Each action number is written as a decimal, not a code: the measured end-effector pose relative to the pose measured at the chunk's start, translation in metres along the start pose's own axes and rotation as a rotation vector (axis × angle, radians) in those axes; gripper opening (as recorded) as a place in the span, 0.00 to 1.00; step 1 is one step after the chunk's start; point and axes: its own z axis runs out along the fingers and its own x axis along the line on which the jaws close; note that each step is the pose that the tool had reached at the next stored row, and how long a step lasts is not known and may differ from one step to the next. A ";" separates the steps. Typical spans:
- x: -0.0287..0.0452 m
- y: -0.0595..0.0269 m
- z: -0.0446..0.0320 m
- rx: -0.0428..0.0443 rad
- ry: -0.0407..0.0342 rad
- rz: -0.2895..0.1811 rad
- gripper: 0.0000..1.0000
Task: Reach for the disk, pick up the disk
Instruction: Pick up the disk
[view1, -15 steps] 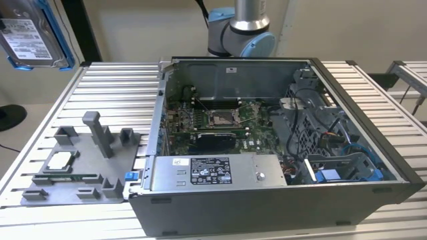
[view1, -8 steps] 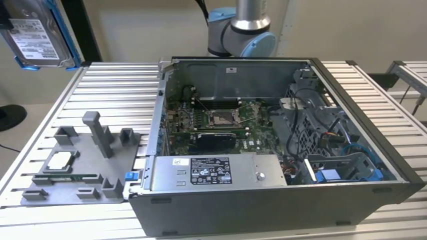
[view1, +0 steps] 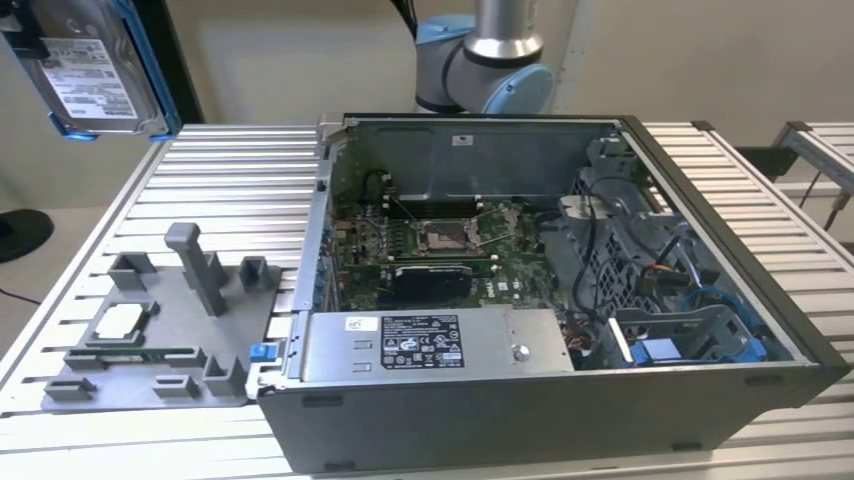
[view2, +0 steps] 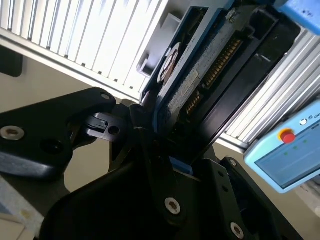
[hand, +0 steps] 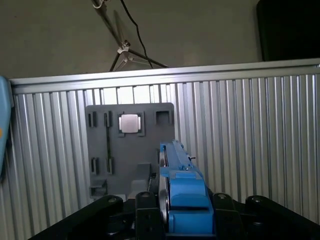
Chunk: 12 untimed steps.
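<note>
The end effector (hand: 184, 199) is clamped on the disk (hand: 182, 182). Its black fingers (hand: 146, 210) pinch the blue bracket from both sides, and the disk hangs edge-on, well clear of the ribbed desk (hand: 250, 140). Below it lies a grey fixture tray (hand: 100, 150) with a small square chip (hand: 129, 123) seated in one pocket. Farther off, the open computer case (view1: 534, 420) holds a motherboard (view1: 427, 240), cables and a grey box (view1: 427, 345) whose black-and-white label is too small to read.

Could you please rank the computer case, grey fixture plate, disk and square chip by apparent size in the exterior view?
1. computer case
2. grey fixture plate
3. disk, though its nearness to the camera inflates it
4. square chip
</note>
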 end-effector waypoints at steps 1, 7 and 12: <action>-0.0002 -0.0022 -0.0001 -0.0001 0.0000 0.000 0.00; -0.0015 -0.0165 -0.0002 -0.0006 0.0001 0.000 0.00; -0.0026 -0.0291 -0.0003 -0.0012 0.0001 0.000 0.00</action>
